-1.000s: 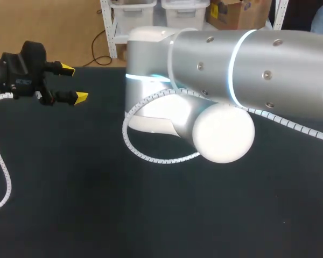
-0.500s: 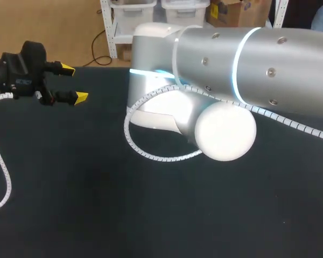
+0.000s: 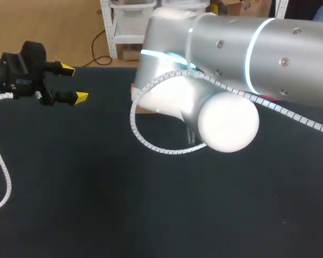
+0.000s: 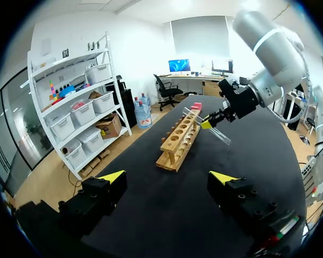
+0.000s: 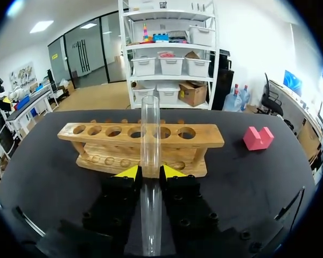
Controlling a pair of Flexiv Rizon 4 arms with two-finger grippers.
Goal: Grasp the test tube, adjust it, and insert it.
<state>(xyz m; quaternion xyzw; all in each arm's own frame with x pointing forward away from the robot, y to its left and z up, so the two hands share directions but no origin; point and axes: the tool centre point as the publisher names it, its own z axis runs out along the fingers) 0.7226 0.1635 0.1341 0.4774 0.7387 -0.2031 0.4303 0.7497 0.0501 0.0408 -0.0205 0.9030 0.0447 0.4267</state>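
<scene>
The right arm has shifted toward the back edge of the table, fingers clamped on the test tube facing the rack, insertion seemingly near; left fingers open.

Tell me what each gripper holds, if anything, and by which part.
The right gripper is shut on the test tube around its middle, both ends sticking out past the fingers. The left gripper is open and holds nothing.

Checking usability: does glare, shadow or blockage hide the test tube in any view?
Head view: the right arm, with its glowing ring, blocks the work area. Left wrist view: the test tube is faint against the table. Right wrist view: even light, test tube plain in the right gripper.
</scene>
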